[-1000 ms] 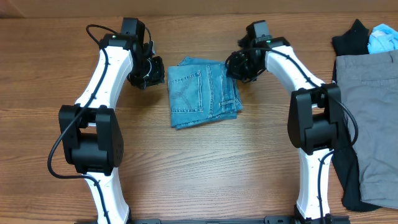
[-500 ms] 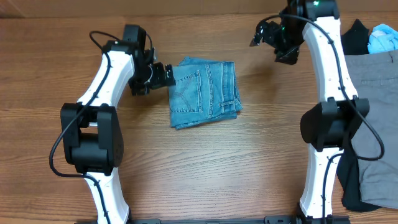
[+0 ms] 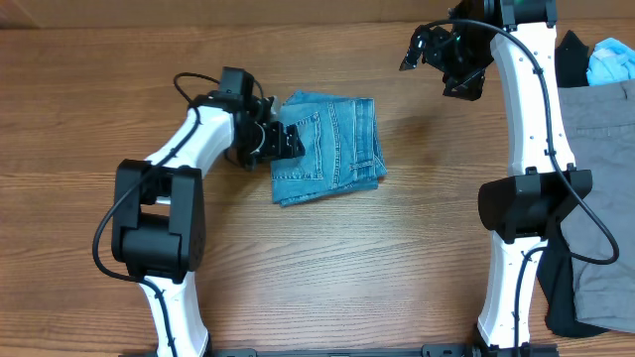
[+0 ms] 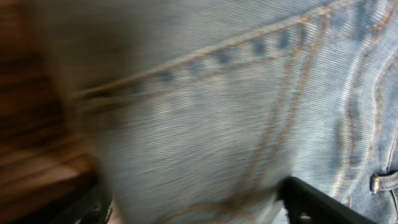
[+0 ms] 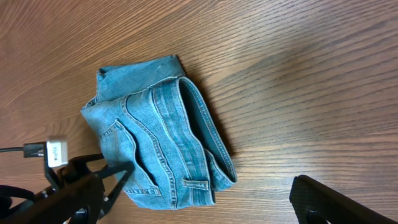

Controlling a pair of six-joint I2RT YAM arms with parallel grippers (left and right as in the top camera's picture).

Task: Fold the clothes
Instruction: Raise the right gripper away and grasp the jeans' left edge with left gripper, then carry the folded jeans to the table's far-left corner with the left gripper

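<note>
On the far middle of the wooden table (image 3: 397, 258) lies a pair of light blue denim jeans (image 3: 327, 149), folded into a compact, roughly square bundle with a stitched back pocket (image 3: 306, 159) facing up.

The left arm (image 3: 189, 149) rises from its base at the near left, bends at the elbow and reaches far and to the right, so that the left gripper (image 3: 281, 141) sits low at the left edge of the jeans, over the pocket side. Its wrist view is filled with blurred denim and orange stitching. Its two dark fingers (image 4: 323, 202) stand wide apart at the bottom corners, holding nothing.

The right arm (image 3: 536, 119) stretches nearly straight from the near right toward the far edge. The right gripper (image 3: 437, 64) is raised above the table and turned left toward the jeans, well apart from them, with its fingers (image 5: 336, 199) spread and empty.

At the right edge lie grey trousers (image 3: 595, 178), a black garment (image 3: 561, 59) and a scrap of pale blue cloth (image 3: 610, 61), well apart from the jeans.
</note>
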